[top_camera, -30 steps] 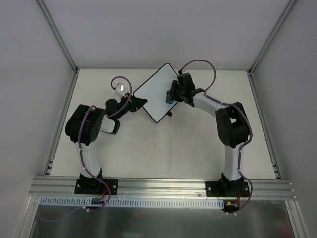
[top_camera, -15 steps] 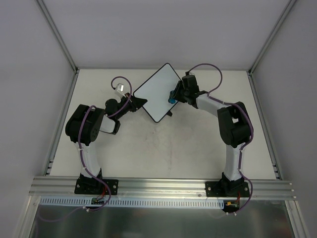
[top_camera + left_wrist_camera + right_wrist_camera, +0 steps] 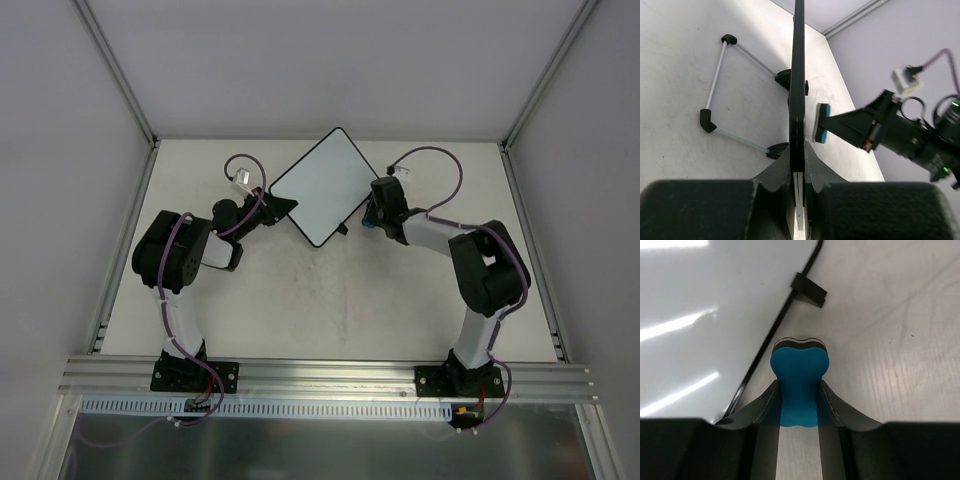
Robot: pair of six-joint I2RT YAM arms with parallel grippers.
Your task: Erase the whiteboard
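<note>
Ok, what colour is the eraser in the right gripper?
The eraser is blue with a black edge, clearest in the right wrist view.

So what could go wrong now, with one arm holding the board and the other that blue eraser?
The left gripper pinches the whiteboard only along its thin edge, so a hard push might twist or slip it. The eraser, in the right gripper, sits just off the board beside the black frame; swung inward, it could catch that frame instead of sliding onto the surface.
</note>
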